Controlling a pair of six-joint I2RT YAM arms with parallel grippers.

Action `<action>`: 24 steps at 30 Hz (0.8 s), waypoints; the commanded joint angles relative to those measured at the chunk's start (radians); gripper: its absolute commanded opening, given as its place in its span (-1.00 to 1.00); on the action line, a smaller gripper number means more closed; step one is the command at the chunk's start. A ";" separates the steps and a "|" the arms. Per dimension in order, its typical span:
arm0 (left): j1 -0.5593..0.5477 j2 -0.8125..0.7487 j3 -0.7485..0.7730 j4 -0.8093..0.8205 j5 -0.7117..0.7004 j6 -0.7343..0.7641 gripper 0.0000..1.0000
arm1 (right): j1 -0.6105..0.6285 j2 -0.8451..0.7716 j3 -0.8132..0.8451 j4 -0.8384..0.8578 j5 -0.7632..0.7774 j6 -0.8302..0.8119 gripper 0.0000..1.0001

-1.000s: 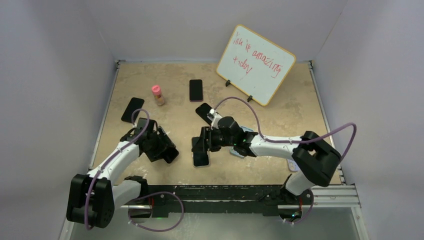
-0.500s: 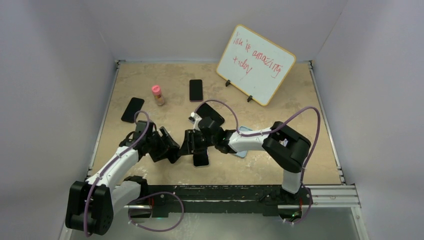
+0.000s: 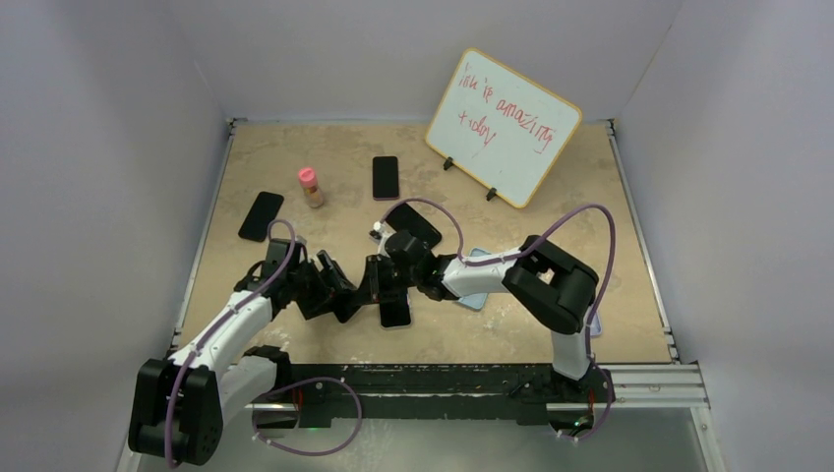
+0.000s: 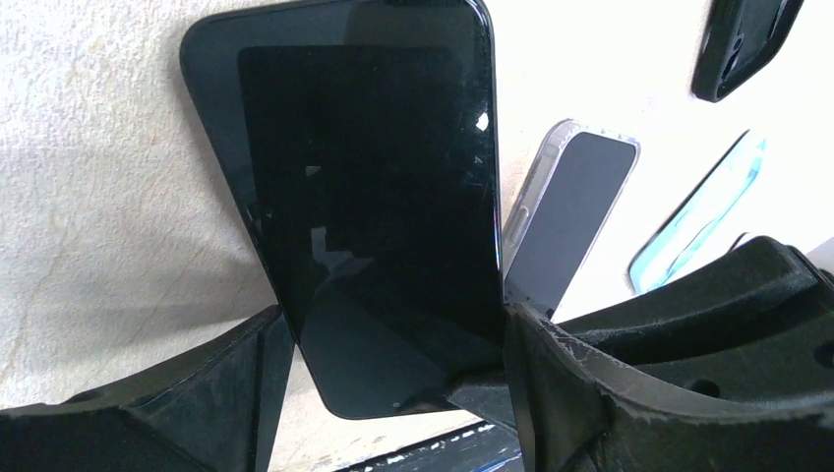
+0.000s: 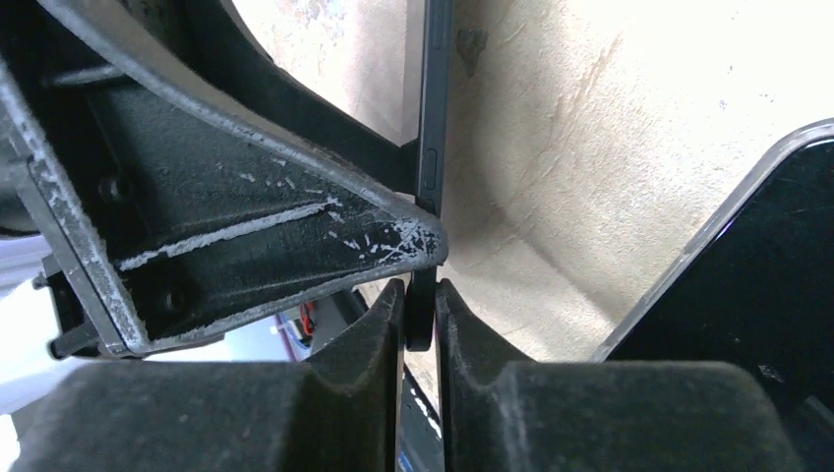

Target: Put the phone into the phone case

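We hold the phone [image 4: 374, 197] between both hands. Our left gripper [image 4: 388, 339] clamps it across its width near the lower end, and our right gripper [image 5: 419, 307] pinches its thin edge. The clear-rimmed phone case [image 4: 572, 221] lies flat on the tan table [image 4: 98, 147] just beside the phone, with a pale blue case [image 4: 688, 224] farther off.

top view: bright, even, sharp, soft shadows | wrist views: table [image 4: 89, 147] glare-washed, fingers [image 5: 246, 413] soft-focus
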 commanded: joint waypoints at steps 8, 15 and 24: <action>-0.004 -0.059 0.045 0.051 0.131 0.100 0.68 | 0.001 -0.090 -0.069 0.077 -0.006 0.022 -1.00; -0.004 -0.134 0.143 0.036 0.268 0.192 0.86 | -0.023 -0.257 -0.189 0.086 0.026 0.023 -1.00; -0.004 -0.230 0.206 0.100 0.342 0.229 0.80 | -0.085 -0.638 -0.329 -0.187 0.272 -0.017 -1.00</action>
